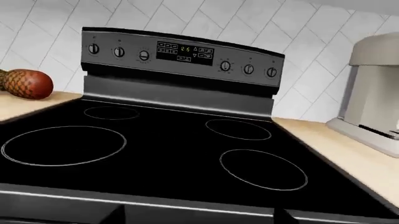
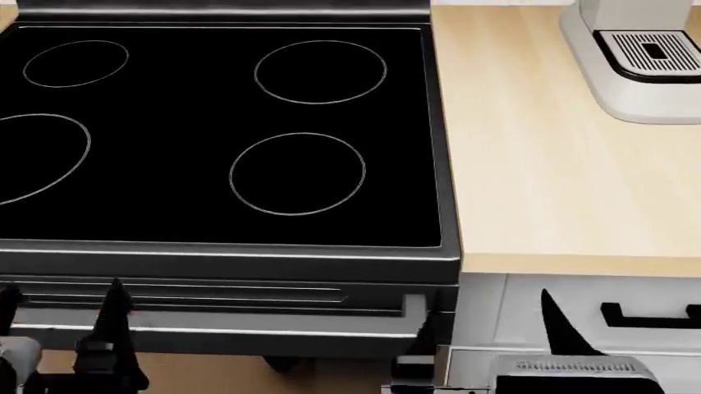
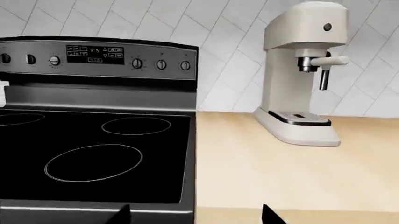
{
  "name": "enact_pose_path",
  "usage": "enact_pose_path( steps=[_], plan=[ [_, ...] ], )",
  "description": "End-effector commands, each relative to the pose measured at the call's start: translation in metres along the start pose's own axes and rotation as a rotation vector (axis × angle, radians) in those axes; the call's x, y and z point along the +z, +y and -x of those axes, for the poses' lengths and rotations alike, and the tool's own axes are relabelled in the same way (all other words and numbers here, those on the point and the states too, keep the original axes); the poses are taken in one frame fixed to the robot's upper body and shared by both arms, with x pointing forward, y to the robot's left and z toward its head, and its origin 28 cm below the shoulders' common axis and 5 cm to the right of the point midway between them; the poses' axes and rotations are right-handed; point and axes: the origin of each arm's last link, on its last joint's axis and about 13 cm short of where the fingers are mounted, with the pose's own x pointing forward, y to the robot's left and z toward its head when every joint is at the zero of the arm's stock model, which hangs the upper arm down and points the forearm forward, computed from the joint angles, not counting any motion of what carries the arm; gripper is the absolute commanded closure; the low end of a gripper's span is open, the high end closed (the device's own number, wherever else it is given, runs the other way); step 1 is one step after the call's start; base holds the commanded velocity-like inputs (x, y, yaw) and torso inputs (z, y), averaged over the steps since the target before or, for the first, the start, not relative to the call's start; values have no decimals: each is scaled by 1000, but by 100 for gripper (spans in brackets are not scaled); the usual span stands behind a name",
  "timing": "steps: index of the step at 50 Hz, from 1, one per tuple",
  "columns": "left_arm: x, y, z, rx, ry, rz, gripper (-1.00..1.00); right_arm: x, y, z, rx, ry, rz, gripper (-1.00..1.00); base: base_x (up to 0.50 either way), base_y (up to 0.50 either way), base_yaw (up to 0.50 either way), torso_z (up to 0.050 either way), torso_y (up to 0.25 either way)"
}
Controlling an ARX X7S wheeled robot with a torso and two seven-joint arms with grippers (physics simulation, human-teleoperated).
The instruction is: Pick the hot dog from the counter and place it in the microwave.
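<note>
The hot dog and the microwave are out of view in every frame. The beige wood-grain counter (image 2: 526, 164) lies to the right of the stove, and it also shows in the right wrist view as the counter (image 3: 274, 172). My left gripper (image 2: 61, 312) hangs open in front of the stove's front edge with nothing between its fingers. Low before the counter's white drawer front, my right gripper (image 2: 487, 328) is open and empty too. Each wrist view shows only two dark fingertips, those of the left gripper (image 1: 199, 217) and of the right gripper (image 3: 196, 215).
A black glass stovetop (image 2: 219, 131) with a control panel (image 1: 181, 52) fills the left and middle. A cream coffee machine (image 3: 302, 74) stands at the counter's back right. A pineapple (image 1: 25, 83) lies on the worktop left of the stove. White tiled wall behind.
</note>
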Motion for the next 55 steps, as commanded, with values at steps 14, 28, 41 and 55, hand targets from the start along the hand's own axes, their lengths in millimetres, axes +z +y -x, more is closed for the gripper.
enact_pose_path(
  steps=[14,28,41,55],
  plan=[
    [133,-5,25,-137,-147,25,-100,130,-15,22,62,-238,149,-100,0,232,0,0,0],
    [136,-5,33,-148,-157,37,-100,131,-15,24,54,-232,160,-100,0,500,0,1,0],
    [136,-3,32,-133,-151,34,-100,132,-15,25,58,-234,173,-100,0,500,0,50,0],
    [133,-4,32,-133,-143,37,-100,133,-15,25,59,-239,174,-100,0,500,0,50,0]
  ],
)
